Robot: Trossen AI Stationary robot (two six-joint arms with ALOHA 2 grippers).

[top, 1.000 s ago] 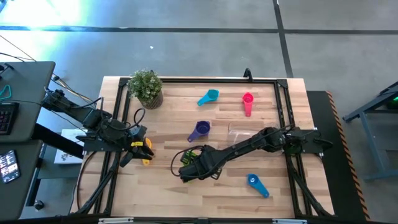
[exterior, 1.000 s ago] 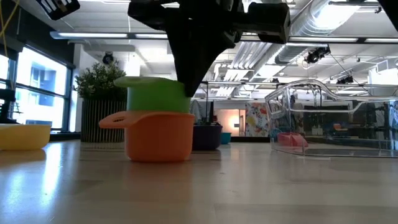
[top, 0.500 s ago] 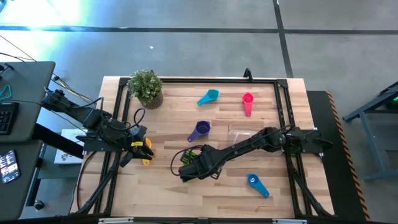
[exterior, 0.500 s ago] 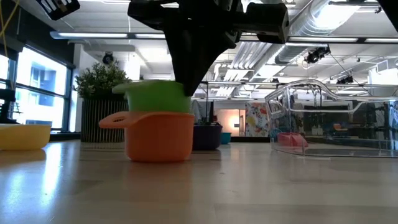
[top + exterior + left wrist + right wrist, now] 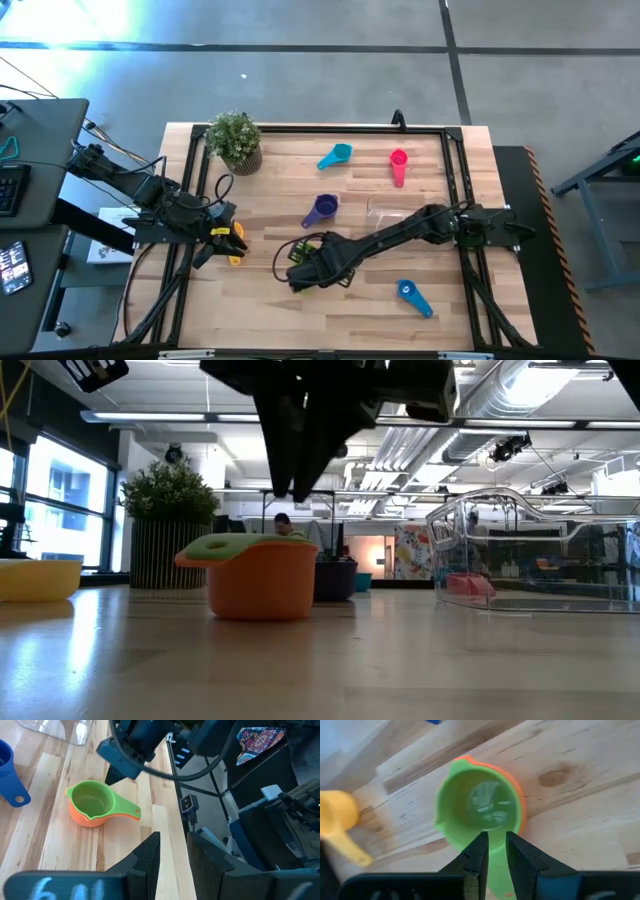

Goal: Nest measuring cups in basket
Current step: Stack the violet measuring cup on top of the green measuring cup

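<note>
1. While the left gripper (image 5: 234,240) waits at the table's left edge, jaws narrow, the yellow cup (image 5: 38,578) lies beside it.
2. Centre-near, the green cup (image 5: 91,800) sits nested in the salmon cup (image 5: 262,588); the right gripper (image 5: 494,851) hangs above, jaws narrow, empty.
3. Right, the basket (image 5: 535,555) stands.

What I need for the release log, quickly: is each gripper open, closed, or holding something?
Left gripper: slightly open, empty.
Right gripper: slightly open, empty, above the green cup.
</note>
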